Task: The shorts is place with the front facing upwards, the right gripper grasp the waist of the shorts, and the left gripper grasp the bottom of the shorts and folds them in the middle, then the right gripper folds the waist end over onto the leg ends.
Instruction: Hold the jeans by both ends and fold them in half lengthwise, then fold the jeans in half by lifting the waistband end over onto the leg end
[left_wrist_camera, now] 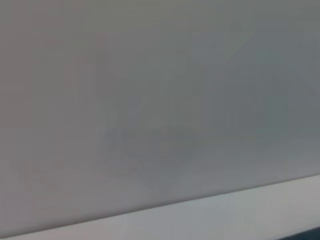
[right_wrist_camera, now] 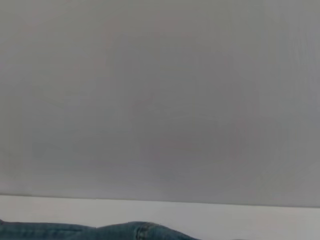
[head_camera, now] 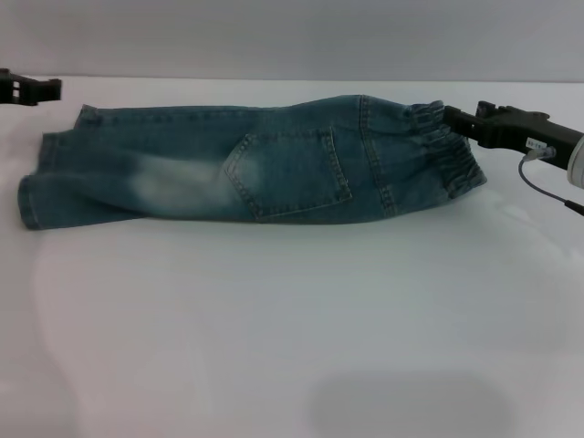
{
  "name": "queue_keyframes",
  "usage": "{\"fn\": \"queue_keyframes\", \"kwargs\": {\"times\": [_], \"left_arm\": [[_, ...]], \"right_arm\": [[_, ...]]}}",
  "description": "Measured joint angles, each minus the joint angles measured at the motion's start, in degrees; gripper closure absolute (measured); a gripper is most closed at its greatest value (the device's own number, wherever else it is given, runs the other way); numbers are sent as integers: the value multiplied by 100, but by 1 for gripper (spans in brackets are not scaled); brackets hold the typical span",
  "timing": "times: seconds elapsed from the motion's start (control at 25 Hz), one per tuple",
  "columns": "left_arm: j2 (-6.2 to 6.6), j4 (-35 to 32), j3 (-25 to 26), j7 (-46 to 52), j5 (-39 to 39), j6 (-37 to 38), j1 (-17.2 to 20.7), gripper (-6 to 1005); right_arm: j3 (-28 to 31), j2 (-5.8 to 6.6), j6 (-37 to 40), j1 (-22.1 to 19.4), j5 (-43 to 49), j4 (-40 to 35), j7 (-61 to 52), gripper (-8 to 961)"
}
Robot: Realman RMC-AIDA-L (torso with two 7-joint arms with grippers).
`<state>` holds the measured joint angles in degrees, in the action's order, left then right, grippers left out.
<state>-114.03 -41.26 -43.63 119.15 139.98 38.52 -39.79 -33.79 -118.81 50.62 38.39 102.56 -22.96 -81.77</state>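
Soft even overhead light, faint shadow under the shorts [head_camera: 246, 164], wrist views hazy, head view mildly soft

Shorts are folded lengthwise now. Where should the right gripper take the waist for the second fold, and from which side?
Probably the gathered waistband at the shorts' right end, near its far corner where the right gripper already sits. Come in from the right, along the table: the band faces that way as a bunched edge. The left gripper is off beyond the hems.
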Motion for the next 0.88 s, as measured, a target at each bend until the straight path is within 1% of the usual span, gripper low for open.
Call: {"fn": "queue_keyframes", "kwargs": {"times": [0.16, 0.28, 0.44, 0.6, 0.72, 0.88], "left_arm": [[23, -45, -21, -9, 4, -98, 97, 194], [11, -47, -7, -9, 5, -180, 136, 194], [-57, -50, 2, -14, -27, -275, 181, 195], [-189, -65, 8, -14, -60, -425, 207, 196], [-293, -102, 18, -10, -218, -505, 237, 196], [-334, -98, -7, -16, -514, -501, 267, 197]], "right_arm": [[6, -1, 0, -8, 0, 9, 2, 336], [6, 0, 0, -8, 0, 11, 3, 335], [7, 12, 3, -36, -14, -44, -28, 335], [-38, 88, 123, -149, -59, -263, -389, 337], [-93, 191, 368, -208, 120, -464, -927, 338], [-378, 469, 615, -84, 828, -525, -2023, 340]]}}
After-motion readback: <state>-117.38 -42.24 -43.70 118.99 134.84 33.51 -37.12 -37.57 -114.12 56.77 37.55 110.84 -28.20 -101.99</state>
